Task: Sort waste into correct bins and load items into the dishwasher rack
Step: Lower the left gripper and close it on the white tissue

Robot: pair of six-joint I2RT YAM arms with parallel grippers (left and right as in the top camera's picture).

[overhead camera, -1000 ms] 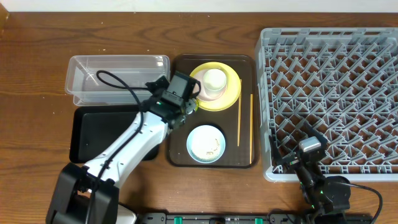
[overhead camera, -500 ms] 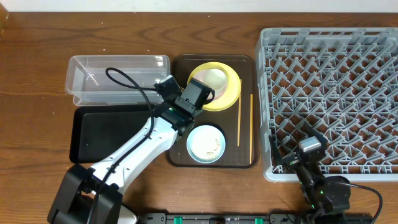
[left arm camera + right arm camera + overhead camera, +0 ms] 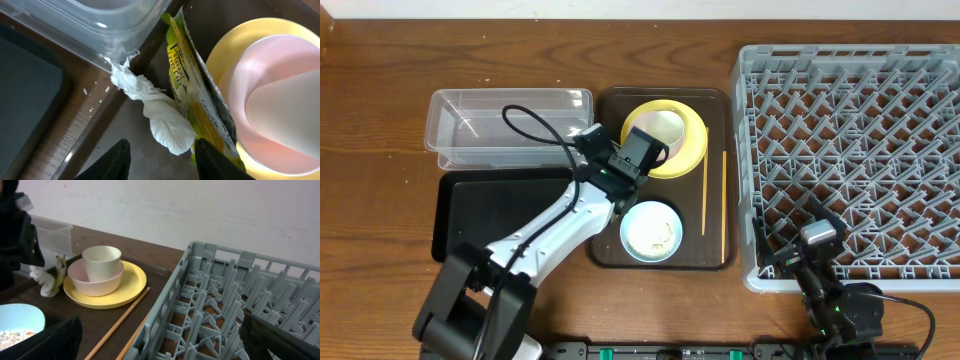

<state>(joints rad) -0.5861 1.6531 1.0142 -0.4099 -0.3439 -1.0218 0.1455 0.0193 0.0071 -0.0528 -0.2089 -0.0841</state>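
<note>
My left gripper (image 3: 162,162) hangs open over the brown tray, with nothing between its fingers. Just ahead of it lie the crumpled white tissue (image 3: 155,115) and the yellow-green wrapper (image 3: 187,90), which leans against the yellow plate (image 3: 222,50). On the plate stands the pink bowl (image 3: 95,282) with the white cup (image 3: 101,262) inside. Rice crumbs lie in the light blue bowl (image 3: 650,230). Two chopsticks (image 3: 704,195) lie to its right. My right gripper (image 3: 160,345) stands open at the near left corner of the grey rack (image 3: 860,150).
The clear tub (image 3: 505,125) and the black tray (image 3: 490,215) sit left of the brown serving tray (image 3: 610,252). A few white crumbs (image 3: 95,90) dot the wood beside the tub. My left arm (image 3: 555,225) stretches across the black tray.
My left gripper has tilted right, over the plate's left side, and now covers part of the pink bowl from above. The right arm has not moved.
</note>
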